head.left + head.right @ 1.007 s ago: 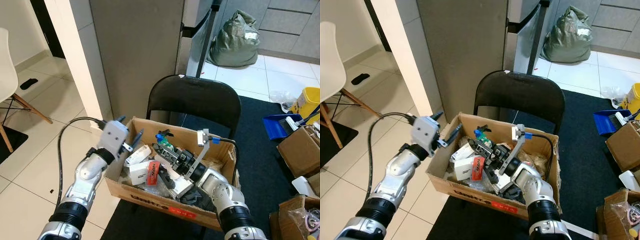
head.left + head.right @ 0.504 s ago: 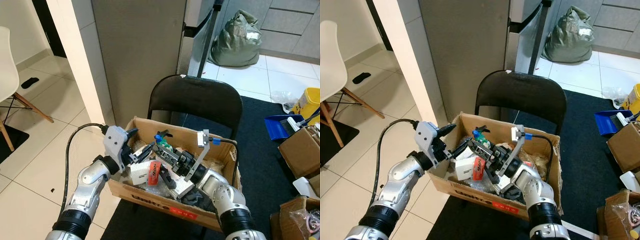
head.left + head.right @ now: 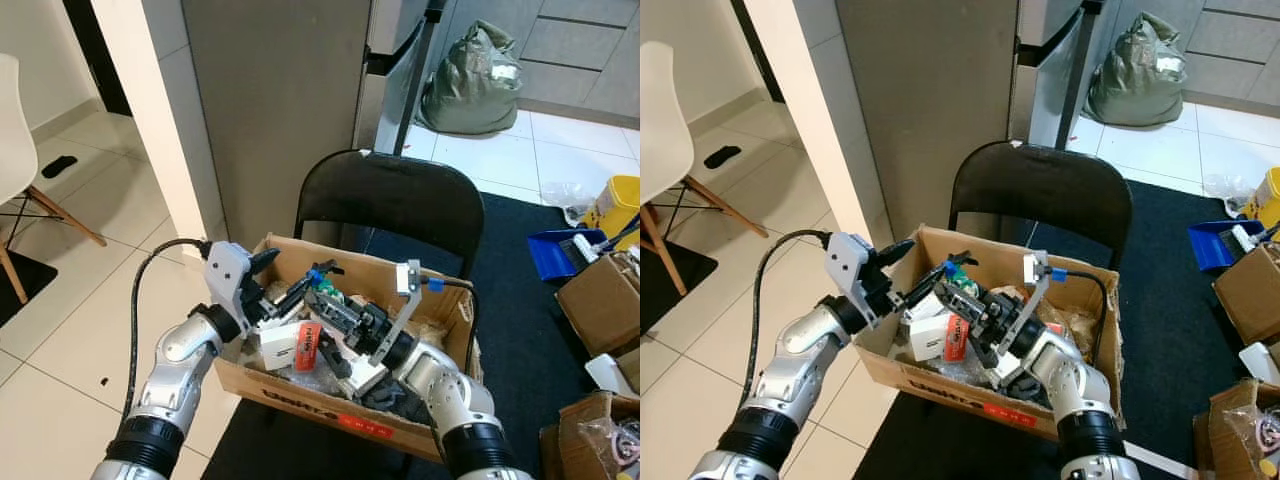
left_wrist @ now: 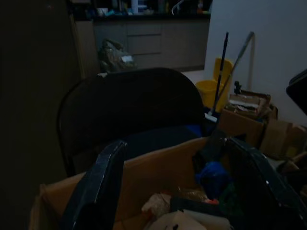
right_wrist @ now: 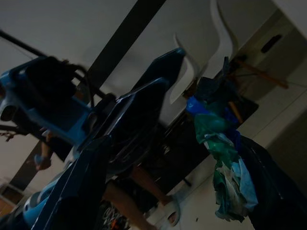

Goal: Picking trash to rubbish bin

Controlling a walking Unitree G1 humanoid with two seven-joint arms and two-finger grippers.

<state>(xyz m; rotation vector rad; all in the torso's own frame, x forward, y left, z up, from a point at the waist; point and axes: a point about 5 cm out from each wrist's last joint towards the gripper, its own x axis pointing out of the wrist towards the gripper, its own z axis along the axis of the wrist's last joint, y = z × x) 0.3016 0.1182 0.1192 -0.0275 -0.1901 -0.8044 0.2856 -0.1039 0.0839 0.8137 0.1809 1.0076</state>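
An open brown cardboard box [image 3: 445, 305] full of mixed trash sits on the seat of a black folding chair [image 3: 385, 205]. The left gripper [image 3: 285, 285] reaches in over the box's left wall, its two black fingers spread apart above a white carton [image 3: 282, 345] and a red-orange wrapper [image 3: 306, 346]. The right gripper [image 3: 322, 285] rises from inside the box, its fingers apart, with a crumpled blue-and-green scrap [image 5: 223, 158] resting against one finger; whether it is truly pinched I cannot tell. The two grippers' tips are close together over the box's middle.
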